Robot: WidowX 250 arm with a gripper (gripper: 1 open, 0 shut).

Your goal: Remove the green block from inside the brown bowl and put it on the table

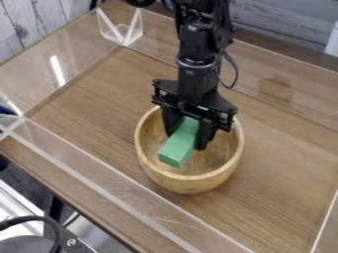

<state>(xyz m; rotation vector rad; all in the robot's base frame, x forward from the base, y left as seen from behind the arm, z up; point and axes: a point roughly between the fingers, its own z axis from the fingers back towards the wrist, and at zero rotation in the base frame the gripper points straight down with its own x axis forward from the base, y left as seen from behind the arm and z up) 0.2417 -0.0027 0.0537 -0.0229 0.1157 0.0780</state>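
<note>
The brown bowl [191,176] sits on the table [99,109] near the front middle. Inside it the green block [181,145] stands tilted, its lower end down in the bowl's left half. My gripper [196,124] reaches straight down from above and is shut on the green block's upper end, the black fingers [172,115] on either side of it, just above the bowl's back rim.
Low clear acrylic walls [79,176] edge the table at the front and left. A folded clear piece [123,27] stands at the back left. A black object [34,237] shows at the bottom left corner, outside the wall.
</note>
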